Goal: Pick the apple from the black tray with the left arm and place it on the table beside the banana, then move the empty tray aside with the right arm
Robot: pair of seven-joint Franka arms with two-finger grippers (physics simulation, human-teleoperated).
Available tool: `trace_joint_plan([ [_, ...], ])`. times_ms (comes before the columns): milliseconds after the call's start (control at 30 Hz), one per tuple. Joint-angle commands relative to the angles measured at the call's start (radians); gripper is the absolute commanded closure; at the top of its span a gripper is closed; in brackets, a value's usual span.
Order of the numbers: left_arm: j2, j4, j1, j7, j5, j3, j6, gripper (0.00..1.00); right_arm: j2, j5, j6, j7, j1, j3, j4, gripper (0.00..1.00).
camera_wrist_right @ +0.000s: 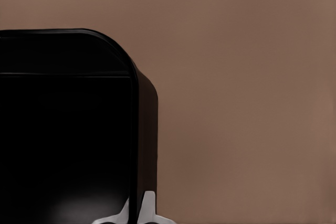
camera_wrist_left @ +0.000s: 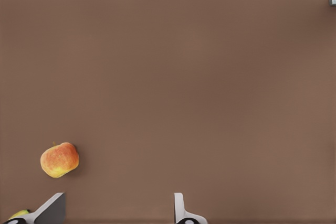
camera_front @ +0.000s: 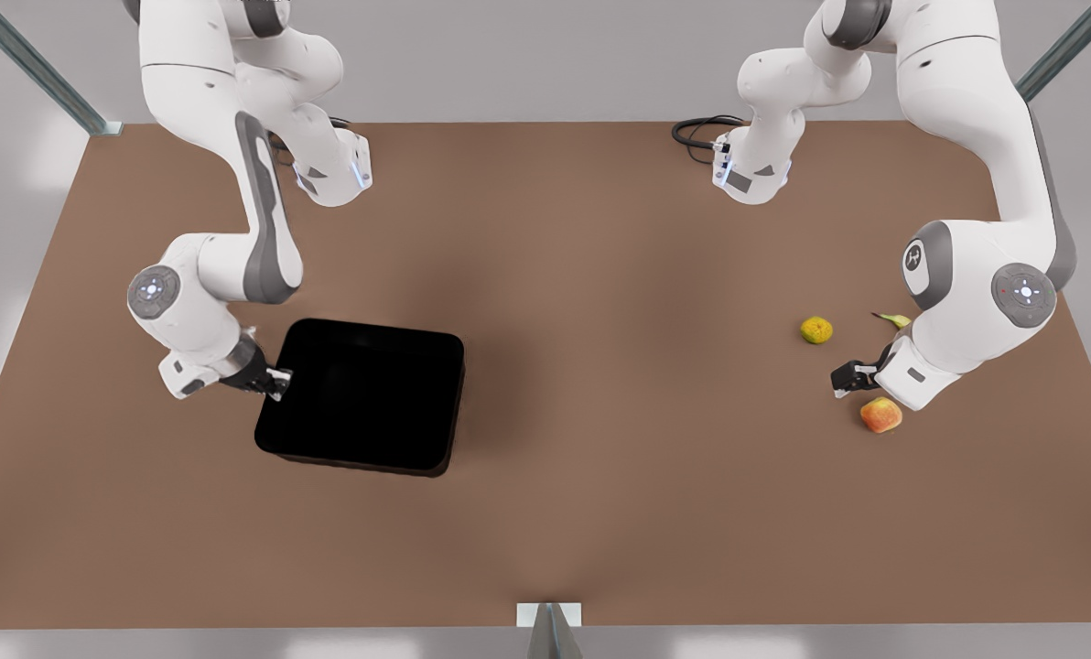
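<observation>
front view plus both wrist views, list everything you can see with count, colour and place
black tray: one, glossy black, nothing in it, on the front view's left half of the table
apple: one, red-orange with yellow, on the table at the front view's right, off the tray
bumpy round fruit: one, yellow-green, on the table, behind the apple
banana: one, yellow with dark tip, next to the bumpy fruit, partly hidden by an arm
table: one, matte brown, under everything
cables: two, black, at the table's far edge
right pincer: one, shut on the tray's rim
left pincer: one, open, high above the table beside the apple
</observation>
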State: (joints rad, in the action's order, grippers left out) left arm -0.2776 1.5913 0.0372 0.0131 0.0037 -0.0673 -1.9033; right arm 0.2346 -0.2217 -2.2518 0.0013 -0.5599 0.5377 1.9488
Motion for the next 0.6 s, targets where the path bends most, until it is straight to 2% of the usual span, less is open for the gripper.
trace_joint_plan([
  [0, 0.002, -0.001, 0.0, 0.013, 0.001, 0.0, 0.001, 0.0, 0.015, -0.039, 0.08, -0.676, 0.018, 0.025, -0.021, 0.85],
  [133, 0.002, -0.001, 0.0, 0.013, 0.001, 0.0, 0.001, 0.0, 0.057, -0.074, 0.087, -0.843, 0.092, 0.041, -0.064, 0.85],
  [333, 0.002, -0.001, 0.0, 0.013, 0.001, 0.0, 0.001, 0.0, 0.084, -0.076, 0.087, -0.914, 0.13, 0.042, -0.083, 0.86],
  [567, 0.0, -0.001, -0.002, 0.013, 0.002, 0.0, 0.001, 0.0, 0.267, -0.18, 0.084, -0.96, 0.141, 0.054, -0.188, 0.86],
])
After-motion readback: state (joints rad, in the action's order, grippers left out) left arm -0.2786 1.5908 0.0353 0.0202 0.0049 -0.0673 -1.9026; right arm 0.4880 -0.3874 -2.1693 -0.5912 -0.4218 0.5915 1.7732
